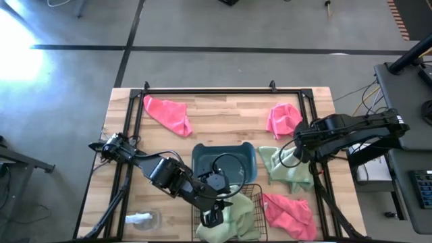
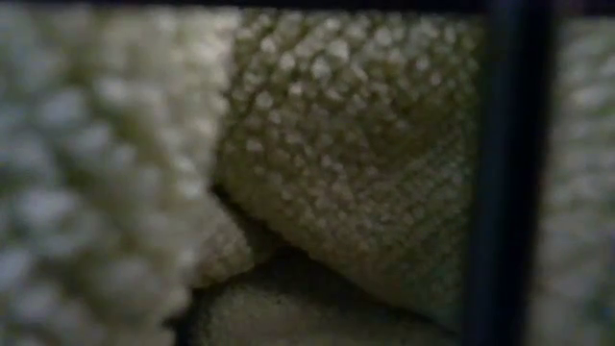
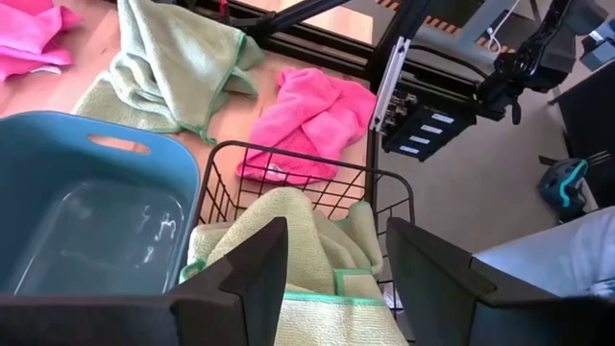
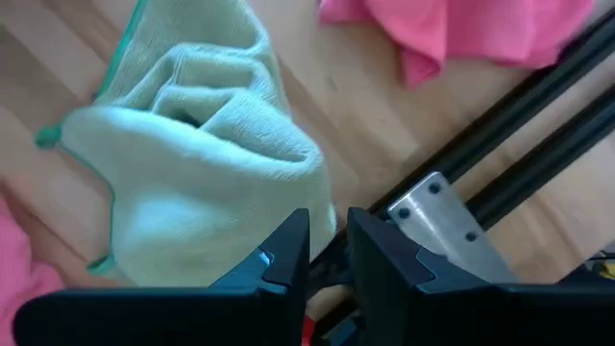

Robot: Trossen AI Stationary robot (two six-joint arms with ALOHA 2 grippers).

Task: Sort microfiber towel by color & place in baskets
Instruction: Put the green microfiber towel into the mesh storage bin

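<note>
High view: left gripper (image 1: 213,217) over black wire basket (image 1: 251,197), green towel (image 1: 236,217) lying inside. Blue bin (image 1: 224,162) empty. Right gripper (image 1: 297,152) above second green towel (image 1: 287,169). Pink towels (image 1: 169,115), (image 1: 283,119), (image 1: 289,210) loose on table.

Low view: only green cloth close up behind mesh bar.

Left wrist view: fingers (image 3: 252,274) spread apart, nothing between them, towel (image 3: 288,235) below in basket (image 3: 288,154). Judge: drop done; next, lift clear.

Right wrist view: right fingers (image 4: 288,255) narrowly parted, empty, beside green towel (image 4: 207,154). Next: grasp it.
</note>
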